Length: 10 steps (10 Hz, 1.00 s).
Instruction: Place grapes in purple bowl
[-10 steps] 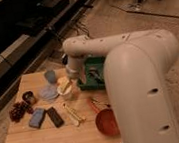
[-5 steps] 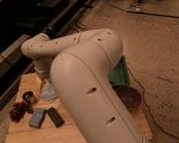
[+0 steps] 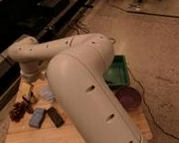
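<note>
The grapes, a dark reddish cluster, lie at the left edge of the wooden table. My gripper hangs at the end of the white arm, pointing down. It is well above and to the right of the grapes, open, with nothing in it. The purple bowl sits at the table's right side, just in front of the green tray, far from the gripper. My big white arm crosses the middle of the table and hides what lies under it.
A blue sponge and a black block lie in front of the gripper. A pale crumpled item lies beside it. The green tray is at the back right. Cables run across the floor beyond.
The arm has swung from the table's middle to its left end, bringing the gripper above and to the right of the grapes. The grapes and the bowl have not moved.
</note>
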### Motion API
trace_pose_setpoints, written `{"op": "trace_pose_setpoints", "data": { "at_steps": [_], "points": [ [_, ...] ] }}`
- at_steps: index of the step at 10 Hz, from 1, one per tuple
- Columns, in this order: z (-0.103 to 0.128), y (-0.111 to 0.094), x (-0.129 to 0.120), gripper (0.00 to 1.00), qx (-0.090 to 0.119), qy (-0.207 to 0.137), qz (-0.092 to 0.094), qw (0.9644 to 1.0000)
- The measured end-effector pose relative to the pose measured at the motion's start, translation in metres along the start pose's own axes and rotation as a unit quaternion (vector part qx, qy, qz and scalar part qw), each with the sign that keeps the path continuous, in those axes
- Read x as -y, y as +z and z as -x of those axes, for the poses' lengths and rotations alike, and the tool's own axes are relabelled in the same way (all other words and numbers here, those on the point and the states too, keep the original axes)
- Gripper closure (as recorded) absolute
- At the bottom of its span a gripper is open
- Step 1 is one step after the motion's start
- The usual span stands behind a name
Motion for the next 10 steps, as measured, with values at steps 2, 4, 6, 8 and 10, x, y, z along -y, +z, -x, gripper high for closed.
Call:
{"op": "trace_pose_setpoints", "data": {
  "at_steps": [2, 4, 6, 8, 10],
  "points": [
    [-0.005, -0.001, -0.008, 0.2, 0.043, -0.105, 0.042, 0.9927],
    [-0.008, -0.005, -0.013, 0.2, 0.076, -0.169, 0.064, 0.9805],
    [-0.008, -0.01, -0.016, 0.2, 0.101, -0.213, 0.075, 0.9691],
    [-0.007, -0.01, -0.017, 0.2, 0.096, -0.209, 0.08, 0.9698],
    [0.003, -0.001, -0.027, 0.2, 0.074, -0.217, 0.095, 0.9687]
  ]
}}
